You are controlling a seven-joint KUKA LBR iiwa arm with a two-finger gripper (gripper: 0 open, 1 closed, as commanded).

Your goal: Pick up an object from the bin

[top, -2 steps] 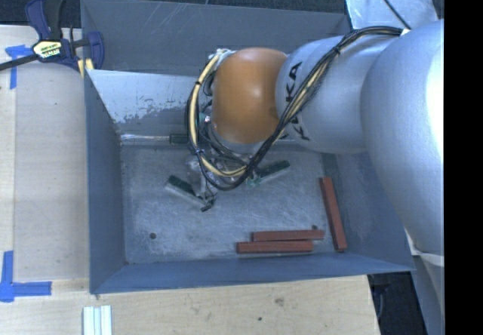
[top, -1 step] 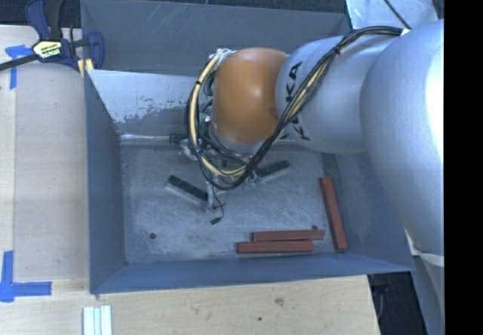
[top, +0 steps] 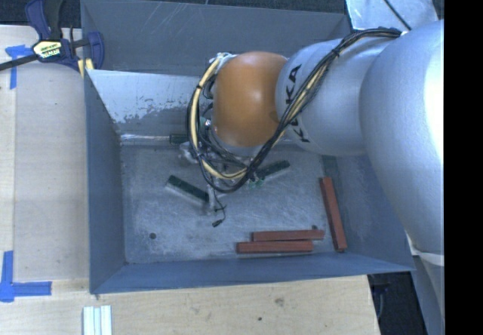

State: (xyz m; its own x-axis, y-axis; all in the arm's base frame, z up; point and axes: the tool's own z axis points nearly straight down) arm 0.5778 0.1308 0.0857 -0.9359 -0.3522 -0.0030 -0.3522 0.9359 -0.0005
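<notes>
My gripper (top: 214,207) hangs low over the middle of the bin floor, mostly hidden beneath the arm's orange cover and cable loops. Just to its left, a dark green flat bar (top: 186,189) lies slantwise on the floor, its right end close to the gripper. A second dark green piece (top: 274,169) pokes out on the gripper's right, partly covered by the cables. I see nothing held by the gripper.
Two red-brown sticks (top: 276,247) (top: 288,235) lie side by side along the front wall. A third red-brown stick (top: 333,213) rests along the right wall. The arm covers the bin's back right part.
</notes>
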